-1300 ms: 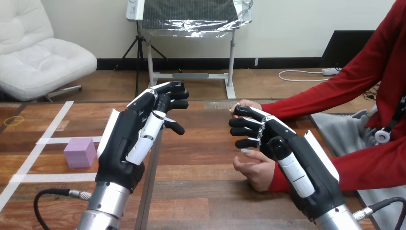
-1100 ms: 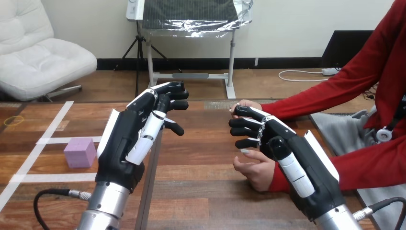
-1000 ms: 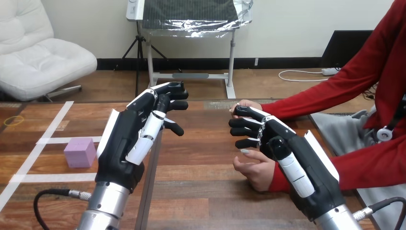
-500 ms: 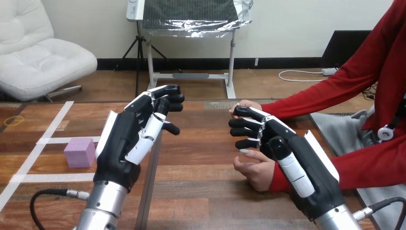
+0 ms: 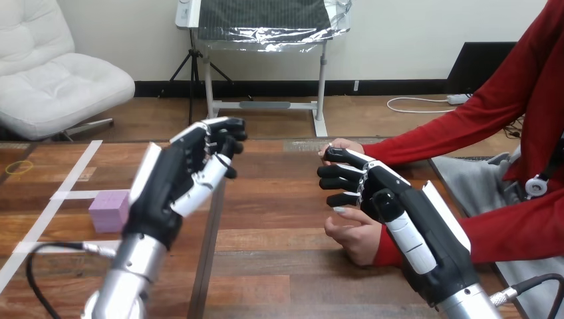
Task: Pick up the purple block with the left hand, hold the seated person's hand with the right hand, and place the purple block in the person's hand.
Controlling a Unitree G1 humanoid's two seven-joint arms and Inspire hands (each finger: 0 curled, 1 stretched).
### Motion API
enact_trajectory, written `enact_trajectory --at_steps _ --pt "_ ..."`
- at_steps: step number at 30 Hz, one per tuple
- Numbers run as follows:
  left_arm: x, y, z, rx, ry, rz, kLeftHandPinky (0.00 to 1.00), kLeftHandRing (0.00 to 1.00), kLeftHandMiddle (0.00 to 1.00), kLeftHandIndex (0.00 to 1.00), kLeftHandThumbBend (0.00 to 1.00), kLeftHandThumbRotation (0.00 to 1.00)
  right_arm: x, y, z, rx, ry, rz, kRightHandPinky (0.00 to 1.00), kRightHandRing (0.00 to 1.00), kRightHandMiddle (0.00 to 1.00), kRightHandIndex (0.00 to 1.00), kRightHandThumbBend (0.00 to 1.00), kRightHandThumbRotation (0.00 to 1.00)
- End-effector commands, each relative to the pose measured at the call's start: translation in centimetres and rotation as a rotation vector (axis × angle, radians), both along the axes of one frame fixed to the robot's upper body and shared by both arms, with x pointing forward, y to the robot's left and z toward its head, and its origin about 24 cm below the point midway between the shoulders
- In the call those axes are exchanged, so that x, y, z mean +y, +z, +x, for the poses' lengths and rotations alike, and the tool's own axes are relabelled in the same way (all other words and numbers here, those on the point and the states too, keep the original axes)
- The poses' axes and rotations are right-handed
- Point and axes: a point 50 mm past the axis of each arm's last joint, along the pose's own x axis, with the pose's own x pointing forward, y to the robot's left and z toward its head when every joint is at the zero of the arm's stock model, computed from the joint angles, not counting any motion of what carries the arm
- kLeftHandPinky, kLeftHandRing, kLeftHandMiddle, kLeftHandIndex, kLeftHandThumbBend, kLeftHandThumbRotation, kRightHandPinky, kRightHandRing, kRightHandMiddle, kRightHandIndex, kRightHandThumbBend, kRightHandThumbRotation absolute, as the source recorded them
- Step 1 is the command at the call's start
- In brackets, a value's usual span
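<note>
Small purple cube block (image 5: 106, 211) rests on the wooden surface (image 5: 279, 246), at left, just beside the raised left hand (image 5: 174, 183), whose fingers (image 5: 223, 133) are loosely bent and empty. Right hand (image 5: 399, 212) has its fingers loosely spread above the person's near hand (image 5: 352, 232); contact cannot be told.

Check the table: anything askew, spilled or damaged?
Nothing stands out. The purple block sits flat and untouched on the table, beside the raised left hand. Nothing is spilled or broken.
</note>
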Motion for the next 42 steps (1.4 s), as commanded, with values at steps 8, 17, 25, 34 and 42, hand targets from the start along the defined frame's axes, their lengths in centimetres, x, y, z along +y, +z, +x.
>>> enact_trajectory --at_steps 8,17,25,34,42 --pt "1.8 2.7 4.3 -0.074 0.049 0.097 0.70 0.77 0.77 0.75 0.40 0.54 0.4 2.1 0.6 -0.100 0.010 0.014 0.70 0.78 0.79 0.83 0.81 0.92" --pt "2.9 2.8 6.2 -0.035 0.088 0.169 0.74 0.79 0.79 0.76 0.42 0.53 0.3 2.2 0.7 -0.103 0.014 0.019 0.71 0.78 0.79 0.83 0.79 0.92" --pt "3.8 2.9 7.7 0.020 0.126 0.283 0.76 0.82 0.82 0.79 0.44 0.53 0.3 2.2 0.7 -0.106 0.010 0.013 0.71 0.78 0.79 0.83 0.81 0.92" --pt "4.6 3.1 9.0 0.077 0.160 0.396 0.78 0.85 0.85 0.83 0.47 0.50 0.2 2.2 0.7 -0.106 0.009 0.015 0.71 0.78 0.79 0.83 0.81 0.92" --pt "5.1 3.2 9.8 0.114 0.183 0.454 0.79 0.87 0.87 0.85 0.50 0.45 0.2 2.2 0.6 -0.104 0.008 0.014 0.71 0.78 0.79 0.83 0.81 0.93"
